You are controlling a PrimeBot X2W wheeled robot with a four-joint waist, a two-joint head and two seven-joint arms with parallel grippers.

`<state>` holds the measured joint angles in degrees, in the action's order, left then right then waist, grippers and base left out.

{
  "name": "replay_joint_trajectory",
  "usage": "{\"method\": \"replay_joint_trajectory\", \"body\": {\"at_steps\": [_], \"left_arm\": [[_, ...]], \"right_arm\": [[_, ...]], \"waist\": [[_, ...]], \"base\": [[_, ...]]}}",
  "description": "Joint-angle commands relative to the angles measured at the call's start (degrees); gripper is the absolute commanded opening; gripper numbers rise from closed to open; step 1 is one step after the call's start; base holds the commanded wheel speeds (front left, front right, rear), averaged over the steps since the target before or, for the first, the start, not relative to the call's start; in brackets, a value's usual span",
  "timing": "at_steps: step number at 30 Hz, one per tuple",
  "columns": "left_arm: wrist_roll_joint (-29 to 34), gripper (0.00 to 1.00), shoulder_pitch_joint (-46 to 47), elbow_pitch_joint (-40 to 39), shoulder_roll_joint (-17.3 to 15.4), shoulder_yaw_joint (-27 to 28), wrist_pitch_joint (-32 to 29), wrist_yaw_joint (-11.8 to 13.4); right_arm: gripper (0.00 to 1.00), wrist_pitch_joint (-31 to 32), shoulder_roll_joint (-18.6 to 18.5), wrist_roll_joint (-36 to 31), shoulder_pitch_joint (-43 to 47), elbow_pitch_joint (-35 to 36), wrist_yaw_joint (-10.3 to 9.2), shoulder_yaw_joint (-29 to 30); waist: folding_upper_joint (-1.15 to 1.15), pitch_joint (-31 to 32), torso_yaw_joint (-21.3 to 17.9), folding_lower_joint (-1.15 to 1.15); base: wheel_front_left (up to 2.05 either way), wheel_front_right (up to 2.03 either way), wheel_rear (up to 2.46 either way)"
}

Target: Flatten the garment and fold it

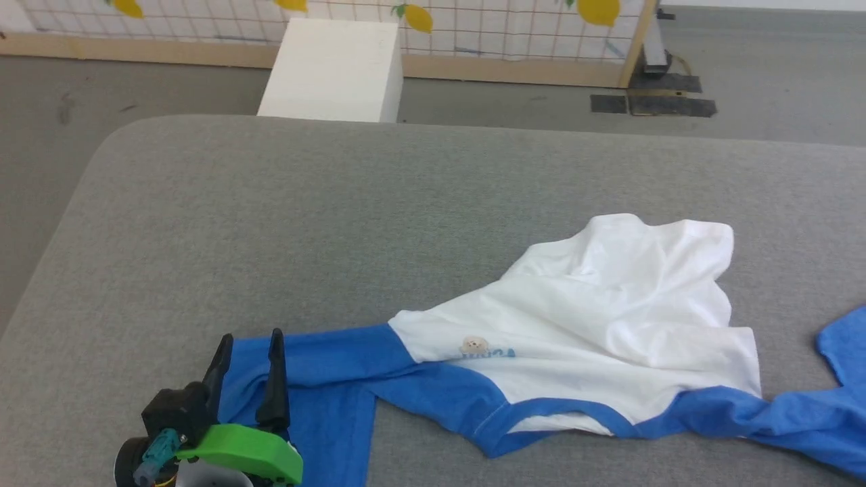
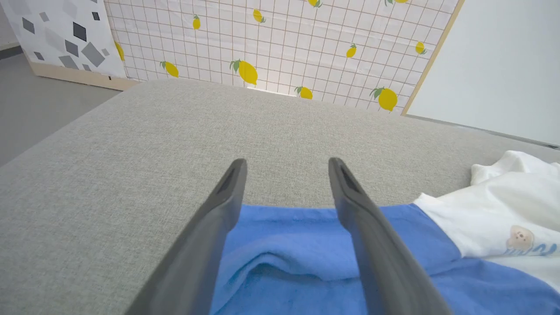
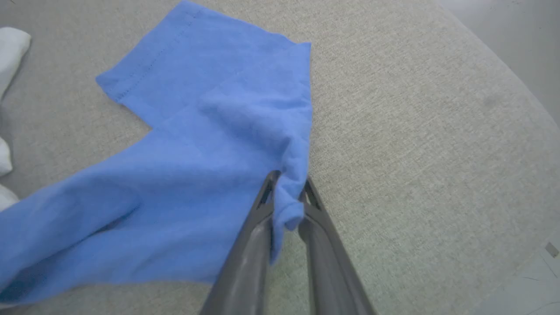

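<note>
The garment [image 1: 595,318] is laid crumpled on the grey cloth-covered counter [image 1: 270,223]. In the head view its white body is seen at about 4 o'clock, with blue sleeves trailing toward 7 and 3 o'clock. The left pincer [image 1: 251,335] is found at 7 o'clock, its fingers spread wide above one blue sleeve, with nothing gripped. In the right wrist view, the right pincer [image 3: 291,177] is pressed together on a bunched edge of the other blue sleeve.

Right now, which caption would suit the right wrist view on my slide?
Right tool pinches the edge of the garment's blue sleeve over a grey fabric surface.
</note>
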<state>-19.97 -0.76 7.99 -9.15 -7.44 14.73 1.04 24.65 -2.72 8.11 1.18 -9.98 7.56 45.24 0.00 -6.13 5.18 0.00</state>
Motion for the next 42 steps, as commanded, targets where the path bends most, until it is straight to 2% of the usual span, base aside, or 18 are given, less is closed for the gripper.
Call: {"method": "replay_joint_trajectory", "body": {"at_steps": [1, 4, 6, 9, 13, 16, 19, 21, 26, 30, 34, 38, 41, 42], "left_arm": [[0.28, 1.00, -0.14, 0.05, -0.48, -0.02, 0.26, -0.33], [0.47, 1.00, 0.04, -0.11, -0.74, -0.51, 0.05, -0.54], [0.64, 1.00, 0.25, -0.42, -0.76, -1.06, -0.37, -0.64], [1.08, 1.00, 0.99, -1.20, -0.64, -2.45, -1.52, -1.00], [2.54, 1.00, 4.73, -1.83, -0.73, -6.14, -4.11, -3.20], [4.42, 1.00, 10.78, -1.30, -1.28, -11.47, -8.58, -6.18], [4.98, 1.00, 18.65, 0.09, -2.88, -18.33, -13.57, -8.14], [3.20, 1.00, 24.74, 0.97, -5.53, -26.30, -17.60, -8.45], [-9.72, 1.00, 42.08, 0.43, -17.02, -49.87, -26.85, -8.50], [-18.73, 1.00, 53.15, 0.26, -24.20, -62.58, -32.67, -8.51], [-22.97, 1.00, 58.40, 0.32, -28.19, -65.70, -38.61, -8.51], [-25.28, 1.00, 56.74, -1.92, -29.91, -65.87, -46.39, -8.52], [-30.08, 1.00, 55.43, -2.42, -30.97, -65.89, -50.48, -8.52], [-31.16, 0.33, 55.17, -2.63, -31.45, -65.89, -52.14, -8.52]], "right_arm": [[1.00, -0.81, -0.16, 0.06, 0.74, 1.51, -0.08, -0.73], [1.00, -4.51, -0.16, 0.04, 1.53, 6.35, -0.08, -2.28], [1.00, -9.00, -0.16, -1.22, 1.82, 10.72, -0.08, -3.09], [1.00, -16.54, -0.16, -2.02, 2.60, 16.73, -0.08, -7.41], [1.00, -21.66, -0.16, -2.10, 5.16, 21.25, -0.08, -17.75], [1.00, -22.82, -0.16, -2.82, 5.62, 23.79, -0.08, -25.37], [1.00, -23.70, -0.25, -3.50, 4.64, 24.63, -0.08, -32.06], [1.00, -24.34, -0.73, -3.63, 2.89, 24.25, -0.08, -36.29], [1.00, -25.93, -1.54, -3.02, -3.06, 21.65, -0.08, -43.30], [1.00, -27.27, -1.23, -2.59, -6.57, 19.78, -0.08, -46.33], [1.00, -28.66, -0.75, -1.59, -8.84, 17.88, -0.08, -48.11], [1.00, -30.10, -0.44, -0.44, -10.45, 15.75, -0.08, -49.50], [1.00, -31.05, -0.32, 0.25, -11.25, 14.34, -0.08, -49.94], [1.00, -31.39, -0.29, 0.47, -11.53, 13.89, -0.08, -50.06]], "waist": [[0.00, 0.76, -2.09, 0.00], [0.00, 1.18, -3.36, 0.00], [0.00, 1.41, -4.08, 0.00], [0.00, 1.50, -5.10, 0.00], [0.00, 0.20, -6.71, 0.00], [0.00, -1.86, -8.17, 0.00], [0.00, -4.50, -9.76, 0.00], [0.00, -6.27, -11.30, 0.00], [0.00, -10.35, -15.54, 0.00], [0.00, -12.76, -18.67, 0.00], [0.00, -14.44, -21.38, 0.00], [0.00, -15.78, -23.50, 0.00], [0.00, -16.43, -24.48, 0.00], [0.00, -16.61, -24.79, 0.00]], "base": [[0.00, 0.00, 0.00], [0.00, 0.00, 0.00], [0.00, 0.00, 0.00], [0.00, 0.00, 0.00], [0.00, 0.00, 0.00], [0.00, 0.00, 0.00], [0.00, 0.00, 0.00], [0.00, 0.00, 0.00], [0.00, 0.00, 0.00], [0.00, 0.00, 0.00], [0.00, 0.00, 0.00], [0.00, 0.00, 0.00], [0.00, 0.00, 0.00], [0.00, 0.00, 0.00]]}}
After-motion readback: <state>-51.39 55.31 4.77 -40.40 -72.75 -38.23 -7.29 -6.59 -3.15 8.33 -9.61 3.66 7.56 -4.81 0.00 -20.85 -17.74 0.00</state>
